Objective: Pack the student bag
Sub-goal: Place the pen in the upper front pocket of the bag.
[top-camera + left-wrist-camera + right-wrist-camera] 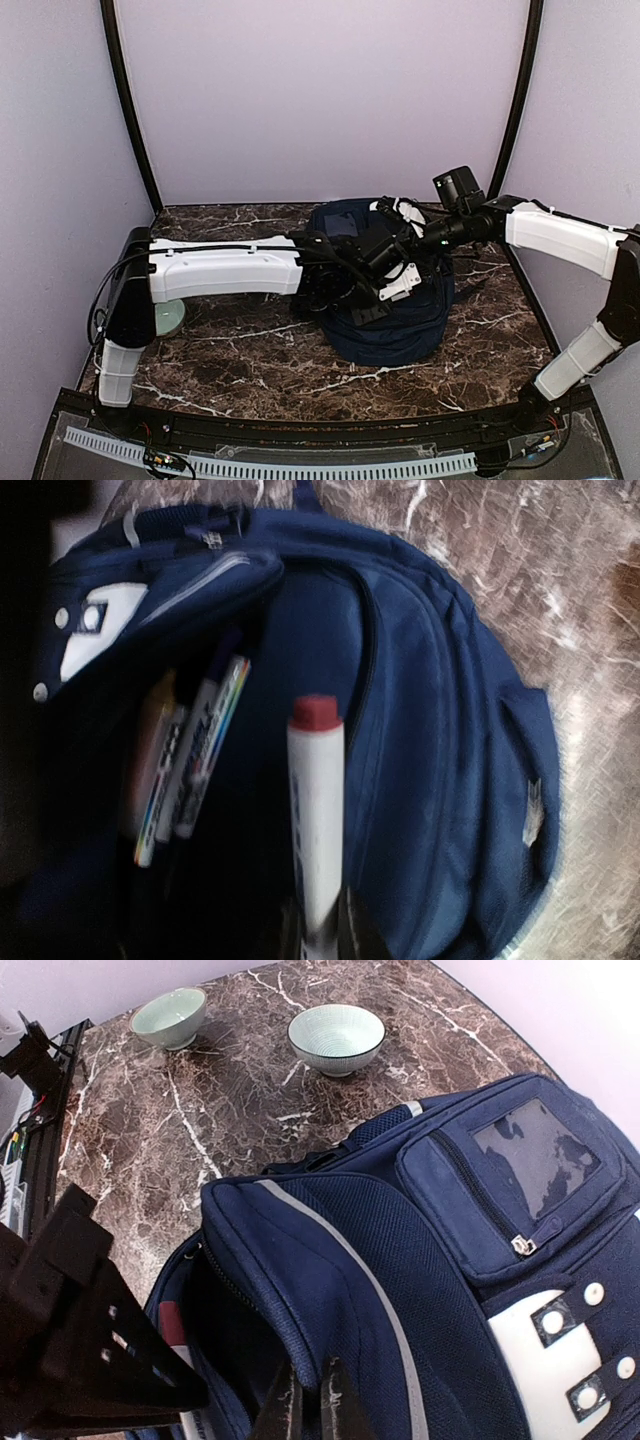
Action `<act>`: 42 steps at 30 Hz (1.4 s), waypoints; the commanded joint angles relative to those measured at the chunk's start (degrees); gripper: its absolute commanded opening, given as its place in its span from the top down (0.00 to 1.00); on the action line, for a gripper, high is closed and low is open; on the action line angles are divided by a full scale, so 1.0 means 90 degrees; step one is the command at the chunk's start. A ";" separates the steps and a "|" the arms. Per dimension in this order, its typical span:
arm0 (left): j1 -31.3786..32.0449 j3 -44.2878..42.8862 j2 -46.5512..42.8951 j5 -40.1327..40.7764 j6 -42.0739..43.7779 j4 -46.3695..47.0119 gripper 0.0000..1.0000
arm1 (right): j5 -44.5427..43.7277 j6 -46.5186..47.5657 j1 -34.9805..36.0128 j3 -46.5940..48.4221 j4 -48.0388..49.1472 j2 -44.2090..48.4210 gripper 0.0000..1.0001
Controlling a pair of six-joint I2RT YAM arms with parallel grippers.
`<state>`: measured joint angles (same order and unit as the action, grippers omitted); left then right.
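Observation:
The navy student bag (400, 335) lies on the marble table with its main compartment gaping. In the left wrist view my left gripper (320, 935) is shut on a white marker with a red cap (316, 810), held lengthwise over the dark opening of the bag (450, 760). Several pens (195, 760) stand in an inner pocket to its left. In the right wrist view my right gripper (312, 1400) is shut on the edge of the bag's front flap (270, 1270), holding it up. The marker's red cap (172, 1325) shows inside the opening, beside the left gripper's black body (70, 1330).
Two pale green bowls (336, 1038) (170, 1017) sit on the marble beyond the bag. One bowl (168, 318) shows partly under the left arm in the top view. Both arms cross over the bag. Walls close in the table on three sides.

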<state>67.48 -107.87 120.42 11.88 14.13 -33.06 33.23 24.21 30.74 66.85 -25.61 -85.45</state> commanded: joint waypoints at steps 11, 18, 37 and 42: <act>-0.0084 -0.0706 0.1402 0.2926 0.2452 0.0737 0.99 | 0.0337 -0.0163 0.0002 0.0180 0.0316 0.0249 1.00; -0.0272 -0.0737 0.1738 0.3104 0.3097 0.1593 0.95 | 0.0361 -0.0142 0.0002 0.0180 0.0309 0.0236 1.00; 0.0720 0.0559 -0.0432 0.3280 0.1997 0.1250 0.49 | 0.0127 0.0018 -0.0008 0.0194 0.0241 0.0045 1.00; 0.1232 0.2131 -0.1678 0.3188 0.1189 0.1413 0.49 | -0.0123 0.0254 -0.0012 0.0281 0.0024 -0.0031 1.00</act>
<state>74.91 -96.82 116.16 40.36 32.73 -20.38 33.10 24.60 30.70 66.87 -26.02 -85.52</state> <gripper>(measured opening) 0.506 0.034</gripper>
